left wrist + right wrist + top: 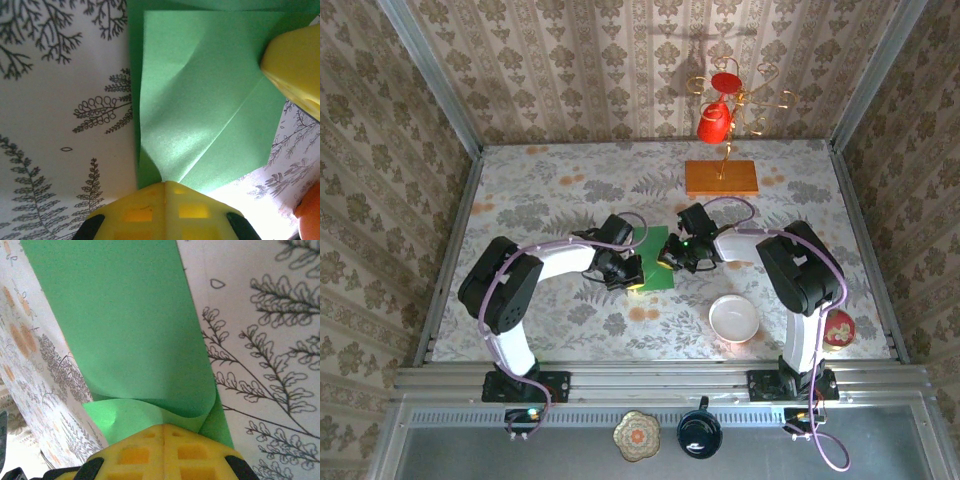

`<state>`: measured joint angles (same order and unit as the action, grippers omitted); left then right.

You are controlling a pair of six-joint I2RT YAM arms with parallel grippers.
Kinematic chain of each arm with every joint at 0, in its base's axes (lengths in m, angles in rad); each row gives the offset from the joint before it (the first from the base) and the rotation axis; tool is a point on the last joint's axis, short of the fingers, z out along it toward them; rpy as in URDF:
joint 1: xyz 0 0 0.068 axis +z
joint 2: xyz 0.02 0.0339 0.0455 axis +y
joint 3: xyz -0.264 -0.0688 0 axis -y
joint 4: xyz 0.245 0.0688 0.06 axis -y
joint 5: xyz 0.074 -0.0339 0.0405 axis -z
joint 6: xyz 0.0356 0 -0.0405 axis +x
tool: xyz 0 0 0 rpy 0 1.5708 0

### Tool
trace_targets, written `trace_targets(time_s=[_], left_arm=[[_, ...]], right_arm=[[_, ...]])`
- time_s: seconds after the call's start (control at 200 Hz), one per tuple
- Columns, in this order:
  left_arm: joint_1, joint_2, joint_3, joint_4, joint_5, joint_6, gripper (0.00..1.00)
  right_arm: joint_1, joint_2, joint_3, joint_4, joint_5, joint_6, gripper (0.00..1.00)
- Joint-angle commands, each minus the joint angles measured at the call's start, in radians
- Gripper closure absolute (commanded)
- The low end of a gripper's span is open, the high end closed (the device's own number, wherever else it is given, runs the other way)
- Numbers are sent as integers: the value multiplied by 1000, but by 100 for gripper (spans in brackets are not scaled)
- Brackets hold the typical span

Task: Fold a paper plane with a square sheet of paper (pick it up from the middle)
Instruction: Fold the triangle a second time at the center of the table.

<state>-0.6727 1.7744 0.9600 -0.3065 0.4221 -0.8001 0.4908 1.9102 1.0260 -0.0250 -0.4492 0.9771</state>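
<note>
The square sheet of paper (655, 262) is bright green and lies mid-table between my two grippers, folded over on itself. In the left wrist view the sheet (200, 100) shows a diagonal crease and a raised ridge, and my left gripper (165, 184) is shut on its near point. In the right wrist view the paper (120, 315) curls up in a loose flap, with my right gripper (165, 426) shut on its edge. From above, the left gripper (625, 272) holds the sheet's left side and the right gripper (672, 255) its right side. The paper plane is still only partly folded.
A white bowl (733, 320) stands near the right arm. An orange wooden slab (721, 178) at the back carries a gold stand with red cups (714, 122). A red object (839, 328) sits at the right edge. A small plate (637, 436) and a dark cup (699, 432) rest on the near ledge.
</note>
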Motion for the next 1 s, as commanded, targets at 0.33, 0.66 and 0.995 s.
trace_targets(time_s=[0.33, 0.66, 0.995], left_arm=[[27, 39, -48, -12, -8, 21, 97], [29, 39, -52, -6, 11, 27, 98], [36, 13, -34, 12, 39, 42, 98]], right_arm=[[57, -51, 35, -39, -25, -174, 95], [80, 7, 29, -17, -71, -169, 95], [83, 43, 42, -56, -45, -197, 95]])
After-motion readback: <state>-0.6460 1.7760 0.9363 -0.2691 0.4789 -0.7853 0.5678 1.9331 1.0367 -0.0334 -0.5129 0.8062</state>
